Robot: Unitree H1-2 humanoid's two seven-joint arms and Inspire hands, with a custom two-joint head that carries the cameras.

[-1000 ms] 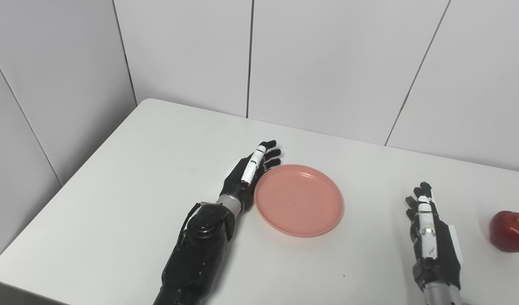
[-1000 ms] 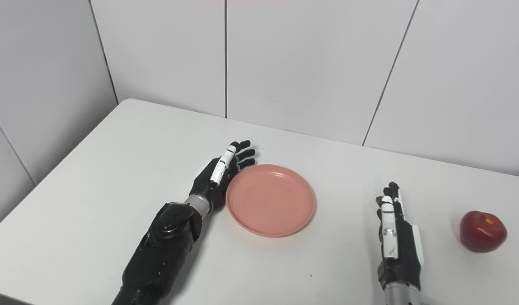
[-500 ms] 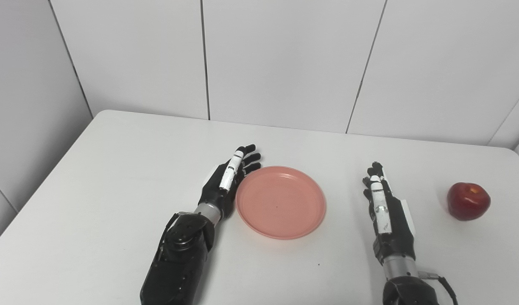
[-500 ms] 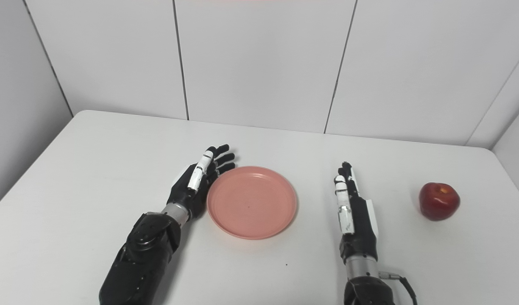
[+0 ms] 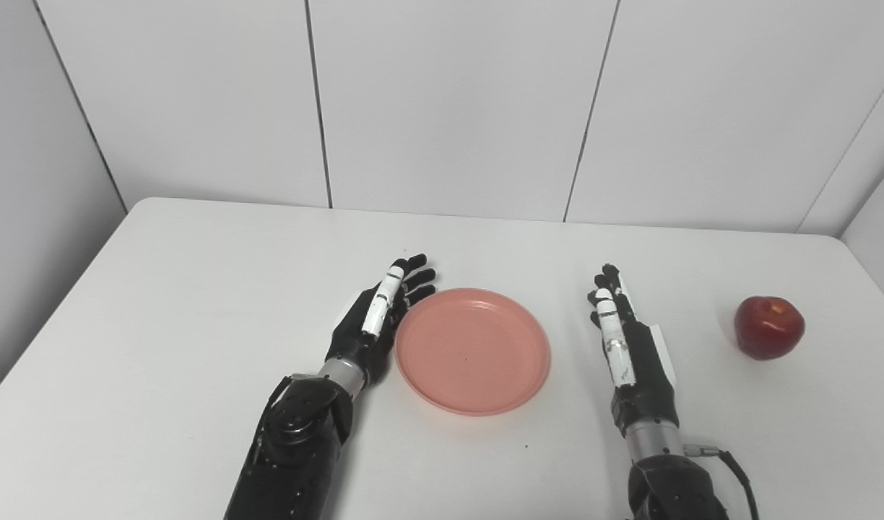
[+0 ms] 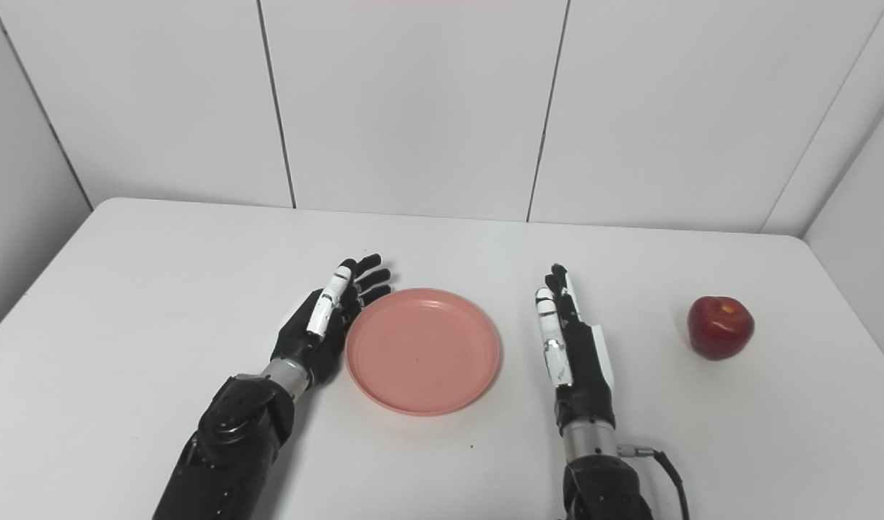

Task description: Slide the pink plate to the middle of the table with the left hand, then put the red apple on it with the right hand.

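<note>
the table (image 5: 196, 289) holds the plate (image 5: 472, 350) near its middle, the left hand (image 5: 377, 321) flat and released against its left rim. the right hand (image 5: 630, 354), released and holding nothing, lies right of the plate. the apple (image 5: 769, 327) sits well apart to that hand's right, nearer it than the left.

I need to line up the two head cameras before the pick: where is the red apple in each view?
Left eye view: the red apple stands on the table near the right edge of the picture, apart from the right robot hand.
Right eye view: the red apple sits further in from the right edge, again to the right of that hand.
Shared landmark: the pink plate, lying between the two hands.
</note>
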